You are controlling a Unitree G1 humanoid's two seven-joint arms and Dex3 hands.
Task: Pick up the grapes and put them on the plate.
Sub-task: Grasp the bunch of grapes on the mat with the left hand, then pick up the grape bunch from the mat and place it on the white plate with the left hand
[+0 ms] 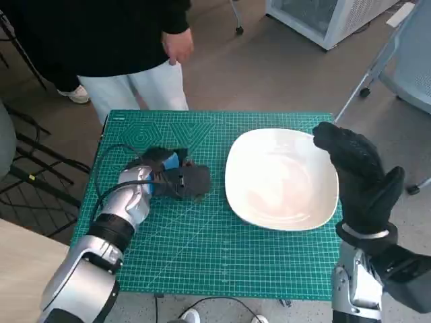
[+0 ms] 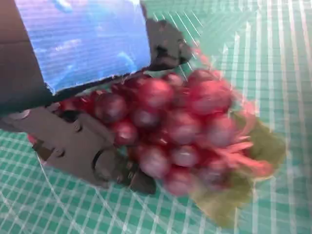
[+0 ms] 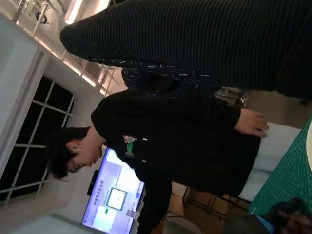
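Observation:
A bunch of red grapes (image 2: 175, 126) with a green leaf (image 2: 243, 183) lies in my left hand (image 1: 172, 176); black fingers (image 2: 92, 156) close under the bunch and another (image 2: 165, 44) over it. In the head view that hand sits low over the green mat, left of the white plate (image 1: 279, 178), and hides the grapes almost wholly. The plate has nothing on it. My gloved right hand (image 1: 357, 171) is raised over the plate's right edge, fingers extended, holding nothing.
A green cutting mat (image 1: 202, 249) covers the small table. A person in a black top and white trousers (image 1: 145, 84) stands at the far edge. A white cabinet (image 1: 330, 17) and a wheeled chair frame (image 1: 377, 67) stand at the right.

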